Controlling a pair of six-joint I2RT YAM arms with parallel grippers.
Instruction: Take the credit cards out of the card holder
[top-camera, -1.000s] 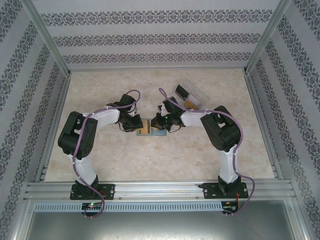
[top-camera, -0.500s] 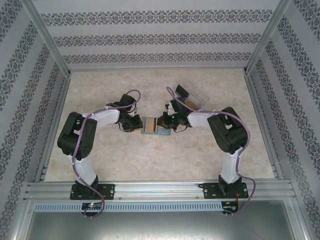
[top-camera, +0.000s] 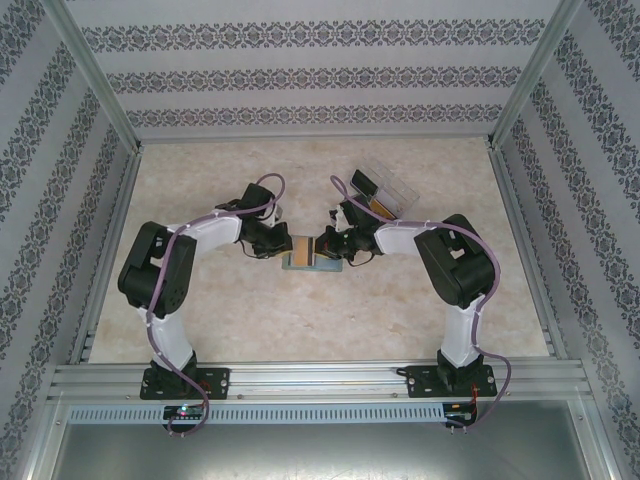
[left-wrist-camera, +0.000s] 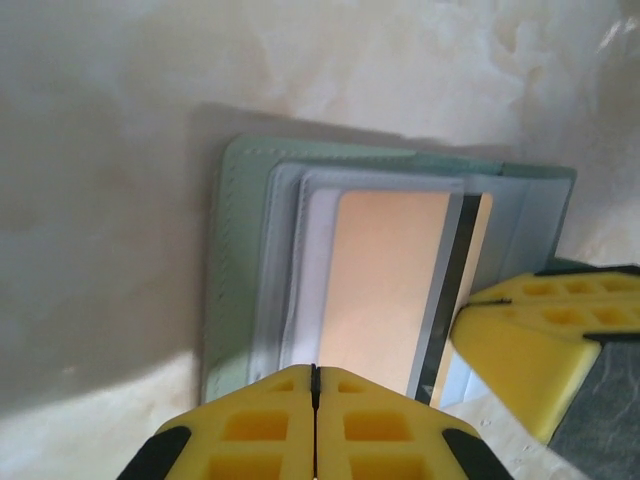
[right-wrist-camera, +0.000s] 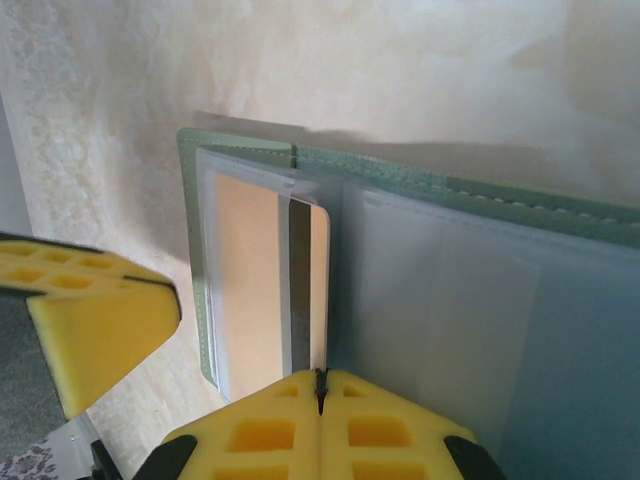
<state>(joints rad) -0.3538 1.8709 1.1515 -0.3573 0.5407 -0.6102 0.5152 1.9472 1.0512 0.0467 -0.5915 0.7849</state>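
Left pincer (left-wrist-camera: 315, 400) has its pads pressed flat together. I cannot tell whether a thin edge is caught between them. It sits at the near end of the golden card (left-wrist-camera: 385, 280), which is tucked in a clear sleeve of the card holder (left-wrist-camera: 235, 280). From this wrist the card's long axis runs straight away from the pads, so I judge a pull back along my own line to be the way out, provided the sleeve opens toward me, which I cannot confirm. Paler layers show beside the golden card; cards or sleeves, I cannot say. One finger (left-wrist-camera: 520, 340) of the right pincer sits just beside the card's striped edge.

From above, the card holder (top-camera: 305, 252) lies open on the surface (top-camera: 300, 330) between the left pincer (top-camera: 278, 247) and the right pincer (top-camera: 322, 245), its panels side by side along the line joining them.

On the right wrist, the right pincer (right-wrist-camera: 320, 400) is likewise closed, its seam lined up with the dark stripe of the golden card (right-wrist-camera: 250, 280), next to the fold of the card holder (right-wrist-camera: 540, 210). Both arms look equally near to me; the card sits in the panel on the left arm's side, so I would pull with the left and pin with the right
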